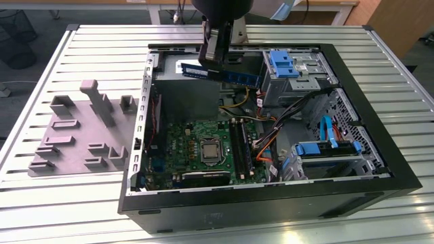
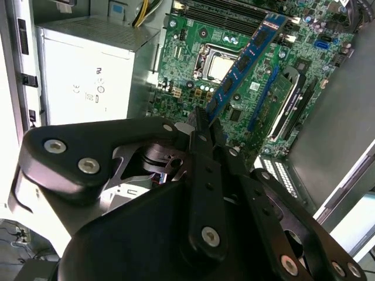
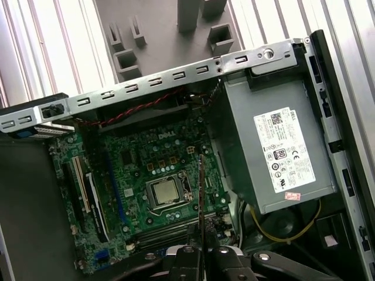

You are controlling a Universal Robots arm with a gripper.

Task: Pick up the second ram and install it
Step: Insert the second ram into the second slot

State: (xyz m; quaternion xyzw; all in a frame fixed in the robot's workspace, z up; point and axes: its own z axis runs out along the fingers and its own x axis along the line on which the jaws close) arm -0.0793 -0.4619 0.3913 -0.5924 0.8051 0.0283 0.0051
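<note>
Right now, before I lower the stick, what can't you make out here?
Second wrist view: gripped end of the second ram, hidden between the fingers.
First wrist view: memory slots, partly covered by the gripper; the ram is edge-on, chips unseen.
Exterior view: slot latches' state, too small; arm cut off by the top edge.

**Setting.** We see a robotics laboratory or test workshop. A ribbed aluminium-profile bench carries an open black desktop computer case and a grey plastic fixture plate. Above them a black robot gripper clasps the second ram, a thin blue-green circuit-board stick. Behind stand pale wooden desks, hanging cables and a black wire-mesh waste basket.
</note>
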